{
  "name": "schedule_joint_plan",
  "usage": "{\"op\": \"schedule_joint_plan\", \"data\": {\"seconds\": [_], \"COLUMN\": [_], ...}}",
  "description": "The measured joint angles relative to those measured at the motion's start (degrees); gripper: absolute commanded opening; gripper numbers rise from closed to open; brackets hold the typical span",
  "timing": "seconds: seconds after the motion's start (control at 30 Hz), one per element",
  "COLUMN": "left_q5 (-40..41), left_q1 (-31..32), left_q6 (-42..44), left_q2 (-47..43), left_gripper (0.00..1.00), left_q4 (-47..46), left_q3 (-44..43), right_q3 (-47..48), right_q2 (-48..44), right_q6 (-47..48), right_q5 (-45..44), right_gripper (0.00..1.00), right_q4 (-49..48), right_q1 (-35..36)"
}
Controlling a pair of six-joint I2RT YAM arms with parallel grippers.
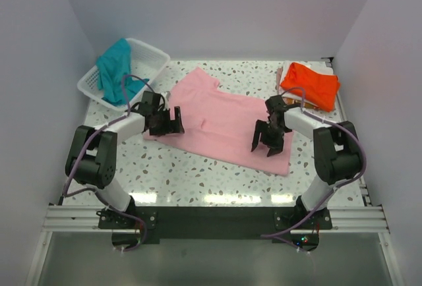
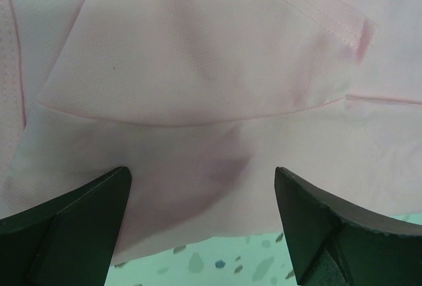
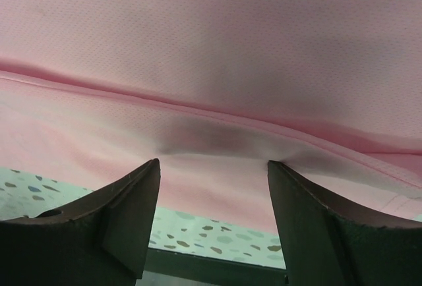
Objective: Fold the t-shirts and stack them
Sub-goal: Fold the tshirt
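The top external camera is looking down from high above and behind the left claw [image 1: 173, 126] and the right claw [image 1: 265, 146], taking in the whole white speckled stone bench [image 1: 198, 175]. Each wrist camera is sitting just behind its own claw, facing forward and down, very near the light pink cloth t-shirt [image 2: 217, 101] filling the frame ahead of it. All three views are sharing that shirt.
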State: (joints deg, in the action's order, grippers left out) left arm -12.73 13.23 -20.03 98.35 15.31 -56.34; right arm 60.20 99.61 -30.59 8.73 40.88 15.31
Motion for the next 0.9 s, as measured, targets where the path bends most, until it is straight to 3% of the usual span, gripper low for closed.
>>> {"op": "schedule_joint_plan", "data": {"seconds": [0.27,0.5,0.6,0.73,0.9], "left_q5": [1.2,2.8,3.9,3.9,3.3], "left_q1": [3.5,5.1,5.1,5.2,5.2], "left_q6": [-5.3,-8.8,-8.8,-7.6,-5.4], "left_q2": [-15.3,-24.8,-24.0,-16.3,-6.3], "left_gripper": [0.96,0.98,0.98,0.98,0.99], "left_q4": [3.8,11.1,12.0,9.7,7.2], "left_q3": [14.2,14.0,8.8,0.4,-4.8], "right_q3": [-9.7,-7.8,-1.5,5.6,7.4], "right_q2": [-7.3,-11.7,-11.7,-9.2,-2.3], "right_q6": [0.0,1.4,2.3,3.3,3.8], "right_q5": [4.2,4.0,3.9,3.9,3.9], "right_gripper": [0.70,0.71,0.71,0.71,0.71], "right_q4": [4.3,11.6,12.6,11.1,7.5], "right_q1": [0.0,0.0,0.0,0.0,0.0]}}
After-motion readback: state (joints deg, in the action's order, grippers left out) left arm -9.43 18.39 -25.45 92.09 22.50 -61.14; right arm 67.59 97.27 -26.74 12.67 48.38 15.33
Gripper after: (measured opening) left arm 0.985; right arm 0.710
